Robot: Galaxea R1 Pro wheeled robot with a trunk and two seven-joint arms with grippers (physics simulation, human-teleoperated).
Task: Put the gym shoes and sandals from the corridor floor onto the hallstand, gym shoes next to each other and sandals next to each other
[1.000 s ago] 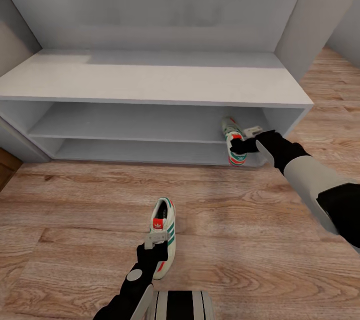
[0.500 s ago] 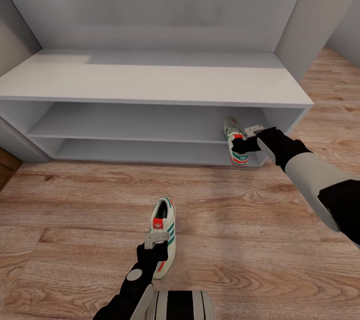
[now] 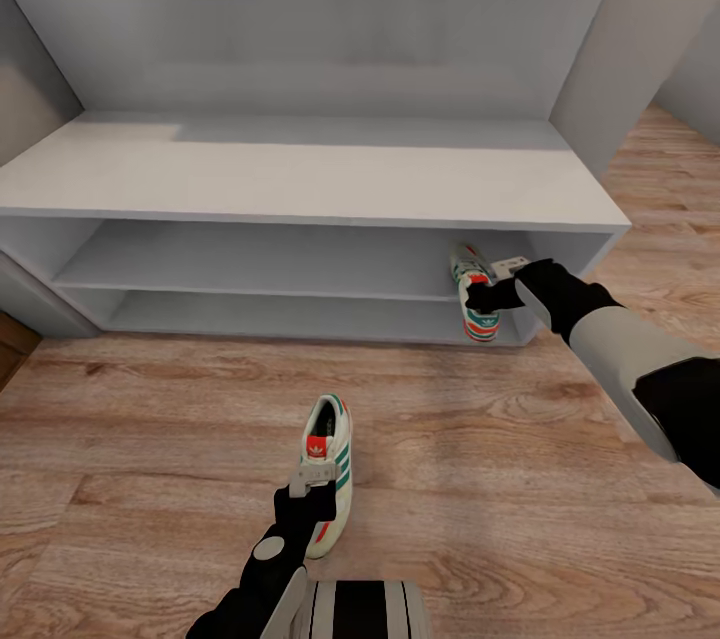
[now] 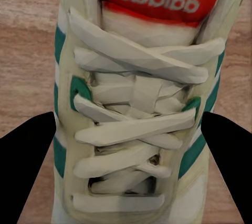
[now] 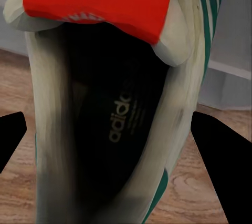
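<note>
A grey-white hallstand [image 3: 300, 174] spans the upper half of the head view, its flat top bare and two open shelf levels showing beneath it, with the tall back panel rising behind. The wood-grain corridor floor [image 3: 520, 479] fills the lower half.

At the right of the frame, the right gripper [image 3: 490, 295] holds one gym shoe [image 3: 474, 304] at the right end of the rack's open front, about level with the shelf edge; the shoe hangs heel-down with its red-orange patch toward the floor. Whether it touches a shelf cannot be told from here. In the right wrist view the shoe's dark insole and red tongue label [image 5: 100, 0] sit between the two black fingertips [image 5: 218, 148], the jaws clamped on the shoe's sides.

At lower centre, the second gym shoe [image 3: 328, 479] lies on the floor, toe toward the bottom of the frame, well apart from the rack. The left gripper [image 3: 312, 479] is lowered over its middle. The left wrist view shows the laces and green stripes [image 4: 134, 124] close up, a black fingertip [image 4: 26, 155] on either side; the jaws stand apart around the shoe, and whether they press on it cannot be told.
</note>
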